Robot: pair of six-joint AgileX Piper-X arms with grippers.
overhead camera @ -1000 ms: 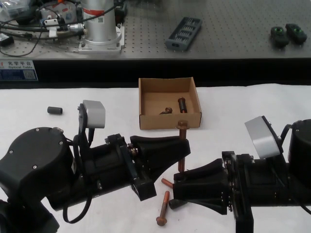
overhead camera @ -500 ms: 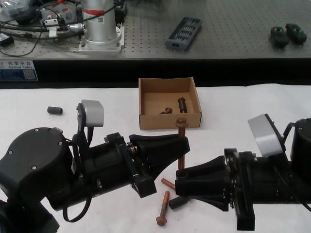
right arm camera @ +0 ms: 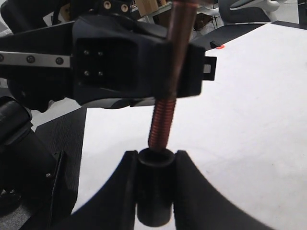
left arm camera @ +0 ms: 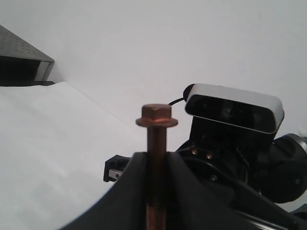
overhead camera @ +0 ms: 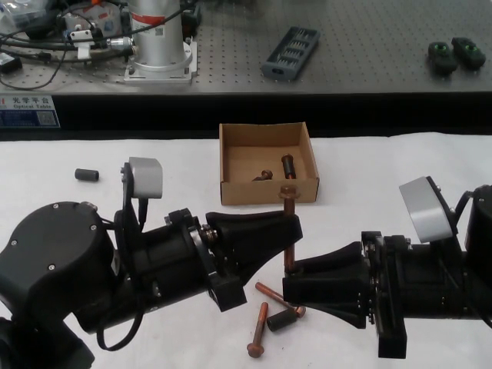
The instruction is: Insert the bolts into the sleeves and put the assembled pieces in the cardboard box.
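My left gripper [overhead camera: 290,232] is shut on a copper bolt [overhead camera: 287,201] and holds it upright, head up, in front of the cardboard box [overhead camera: 261,192]. In the left wrist view the bolt [left arm camera: 157,139] stands between the fingers [left arm camera: 127,182]. Right below it, my right gripper [overhead camera: 292,278] is shut on a black sleeve [right arm camera: 154,189]. The bolt's threaded tip [right arm camera: 160,127] reaches the sleeve's open top. Two dark assembled pieces [overhead camera: 288,164] lie inside the box.
Two loose copper bolts [overhead camera: 258,332] and a black sleeve [overhead camera: 282,320] lie on the white cloth under the grippers. Another sleeve [overhead camera: 86,175] lies far left. Behind the box runs a dark bench edge [overhead camera: 246,108] with equipment on it.
My right arm has drawn back to the right and levelled out, uncovering a loose bolt on the cloth. The held bolt has risen slightly in the picture.
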